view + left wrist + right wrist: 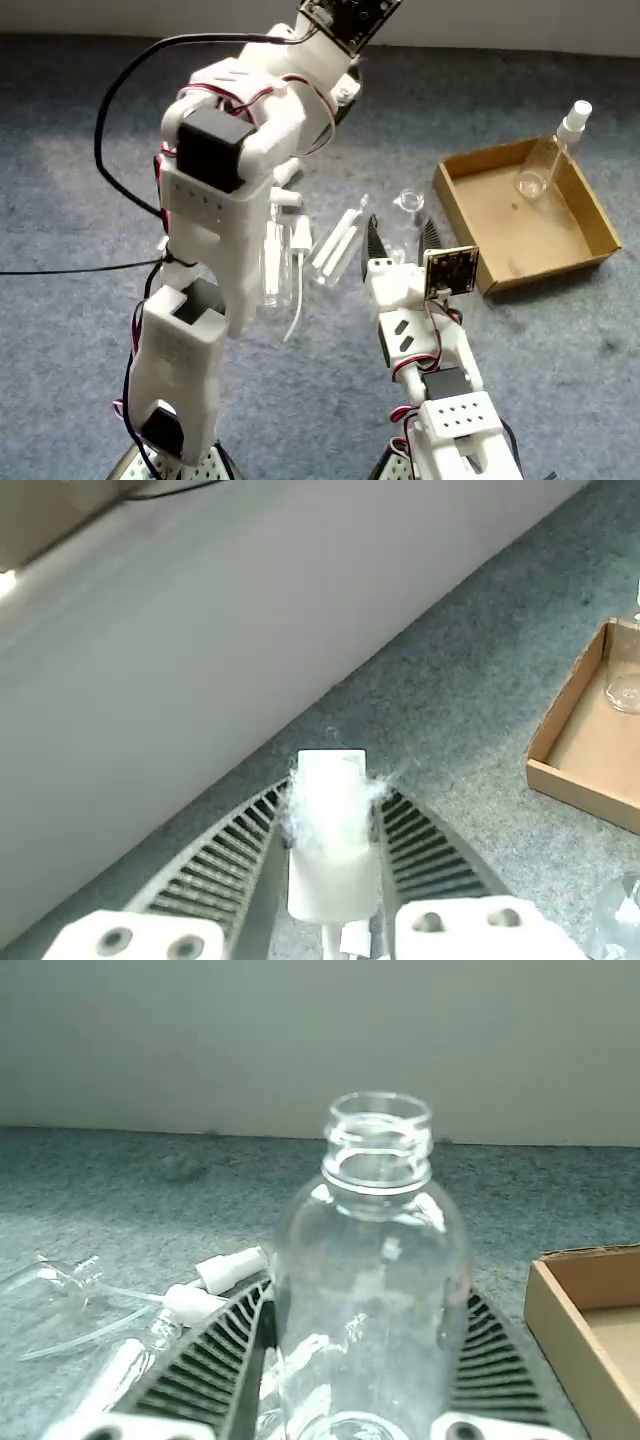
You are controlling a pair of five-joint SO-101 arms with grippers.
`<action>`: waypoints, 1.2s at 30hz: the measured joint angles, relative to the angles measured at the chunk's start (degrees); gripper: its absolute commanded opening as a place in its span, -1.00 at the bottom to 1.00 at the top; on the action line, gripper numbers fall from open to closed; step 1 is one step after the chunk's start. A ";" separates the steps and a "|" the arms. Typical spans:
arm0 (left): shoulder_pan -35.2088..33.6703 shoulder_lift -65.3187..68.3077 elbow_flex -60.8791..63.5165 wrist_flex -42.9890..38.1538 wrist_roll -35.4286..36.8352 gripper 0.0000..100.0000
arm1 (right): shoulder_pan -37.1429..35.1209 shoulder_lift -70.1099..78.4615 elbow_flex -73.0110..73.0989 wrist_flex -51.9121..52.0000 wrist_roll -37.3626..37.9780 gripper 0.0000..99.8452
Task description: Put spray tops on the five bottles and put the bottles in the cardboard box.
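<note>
My left gripper [330,790] is raised high toward the wall and shut on a white spray top [330,840], whose tube hangs down between the fingers. In the high view the left arm [230,170] towers over the left side of the carpet. My right gripper [400,240] stands low at the centre, its fingers closed against the sides of an upright clear bottle [367,1260] with an open neck [408,203]. The cardboard box [560,250] lies to the right with one capped bottle [550,160] leaning in its far corner.
Several loose clear bottles [275,262] and white spray tops [338,243] lie on the grey carpet between the arms, beside the right gripper [215,1282]. A black cable [110,150] loops at the left. A pale wall [300,1040] bounds the far side.
</note>
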 measured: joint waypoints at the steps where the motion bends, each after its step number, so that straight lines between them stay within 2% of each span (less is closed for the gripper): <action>1: -0.62 -1.49 0.00 0.18 0.00 -0.98 | 0.00 0.00 0.00 0.00 0.00 -0.62; 7: -5.36 -9.41 -0.44 3.16 1.58 -0.98 | 0.00 0.00 0.00 0.00 0.00 -0.62; 14: -10.99 -12.40 -0.88 3.34 18.73 -0.98 | 0.00 0.00 0.00 0.00 0.00 -0.62; 17: -11.96 -12.40 -0.97 3.52 22.07 -0.98 | 0.00 0.00 0.00 0.00 0.00 -0.62; 23: -12.40 -13.71 1.93 3.52 22.68 -0.98 | -1.58 0.00 0.00 0.00 0.00 -0.62; 28: -12.40 -20.31 7.21 3.52 22.33 -0.98 | -1.67 0.00 0.00 0.00 0.00 -0.62; 32: -12.40 -27.96 15.47 3.52 17.93 -0.98 | -1.67 0.00 0.00 0.00 0.00 -0.62; 36: -12.40 -35.08 25.76 3.52 17.05 -0.98 | -1.67 0.00 0.00 0.00 0.00 -0.62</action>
